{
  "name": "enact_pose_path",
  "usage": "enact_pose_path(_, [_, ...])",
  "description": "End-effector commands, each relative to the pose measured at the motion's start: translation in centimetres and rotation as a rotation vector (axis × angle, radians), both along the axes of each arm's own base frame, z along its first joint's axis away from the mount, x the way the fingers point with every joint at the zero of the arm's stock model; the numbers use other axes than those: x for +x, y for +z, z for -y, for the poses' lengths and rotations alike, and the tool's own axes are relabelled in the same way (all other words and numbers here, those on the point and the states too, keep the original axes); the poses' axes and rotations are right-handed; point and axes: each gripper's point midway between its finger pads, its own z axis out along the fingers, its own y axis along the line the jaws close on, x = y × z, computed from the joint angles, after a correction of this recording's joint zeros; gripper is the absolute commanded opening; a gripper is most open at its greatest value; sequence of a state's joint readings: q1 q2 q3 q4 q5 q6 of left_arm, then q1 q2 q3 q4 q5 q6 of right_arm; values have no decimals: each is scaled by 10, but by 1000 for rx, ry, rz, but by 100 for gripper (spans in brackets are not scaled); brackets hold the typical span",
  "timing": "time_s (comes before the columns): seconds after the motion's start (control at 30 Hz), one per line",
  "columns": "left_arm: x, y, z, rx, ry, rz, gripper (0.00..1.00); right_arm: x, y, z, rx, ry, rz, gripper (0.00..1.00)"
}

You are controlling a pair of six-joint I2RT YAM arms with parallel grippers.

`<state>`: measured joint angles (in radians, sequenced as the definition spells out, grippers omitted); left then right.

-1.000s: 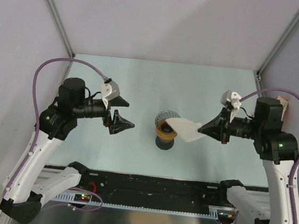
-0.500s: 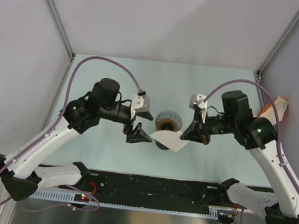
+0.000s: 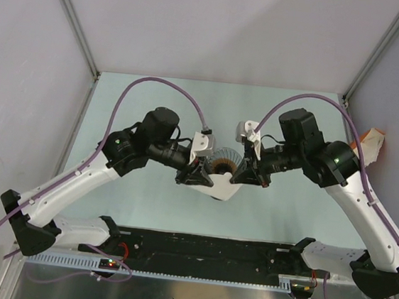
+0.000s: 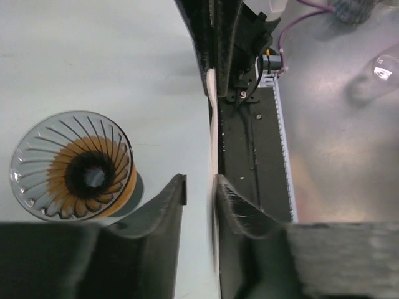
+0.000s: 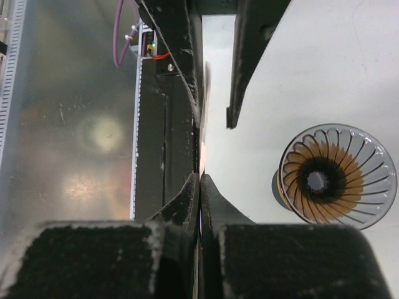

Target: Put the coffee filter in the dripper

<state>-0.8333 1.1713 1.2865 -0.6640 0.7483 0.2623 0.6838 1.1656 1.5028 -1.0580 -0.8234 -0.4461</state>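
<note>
The dripper (image 3: 224,163), a clear ribbed cone, stands on an orange ring with a dark centre in the middle of the table; it also shows in the wrist views (image 4: 72,165) (image 5: 336,174). The white coffee filter (image 3: 217,188) hangs just in front of it, held upright and edge-on (image 5: 201,146). My right gripper (image 3: 243,177) (image 5: 199,177) is shut on the filter's right end. My left gripper (image 3: 191,177) (image 4: 199,184) straddles the other end. Its jaws still show a gap, with the filter's edge (image 4: 212,137) lying against the right finger.
A black rail (image 3: 203,246) and a metal plate run along the near edge, behind the filter in both wrist views. An orange and white object (image 3: 371,142) sits by the right wall. Grey walls close in the table on three sides.
Both arms have swung in toward the dripper. The right gripper carried the filter left, in front of the dripper. The left gripper came up to the filter and its jaws narrowed around it.
</note>
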Motion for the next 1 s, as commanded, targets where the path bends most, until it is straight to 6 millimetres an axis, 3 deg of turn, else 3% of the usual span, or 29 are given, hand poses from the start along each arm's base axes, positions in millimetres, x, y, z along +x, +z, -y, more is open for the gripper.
enact_pose_path(0.0, [-10, 16, 5, -47, -49, -4, 14, -1, 22, -4, 40, 12, 39, 0])
enact_pose_path(0.03, [-10, 18, 5, -49, -44, -10, 7, 1, 25, -5, 47, 6, 40, 0])
enact_pose_path(0.1, [-12, 23, 3, -59, -40, -35, 2, 10, 33, -7, 63, -46, 47, 13])
enact_pose_path(0.2, [-7, 41, 2, -123, -16, -79, 0, 33, 44, -3, 98, -195, 20, 50])
enact_pose_path(0.3, [8, 56, -2, -199, 62, -154, 0, 48, 52, 6, 195, -299, 4, 73])
enact_pose_path(0.47, [23, 78, -5, -309, 130, -215, 0, 54, 52, 12, 312, -366, -51, 86])
enact_pose_path(0.6, [26, 89, -1, -375, 133, -267, 0, 60, 59, 6, 370, -348, -92, 86])
enact_pose_path(0.8, [31, 82, 1, -390, 147, -318, 0, 56, 76, -2, 433, -270, -116, 70])
enact_pose_path(0.87, [30, 78, 1, -382, 147, -327, 0, 58, 80, -3, 445, -268, -110, 60])
enact_pose_path(0.97, [30, 74, 1, -377, 152, -334, 0, 58, 81, -7, 447, -254, -116, 34])
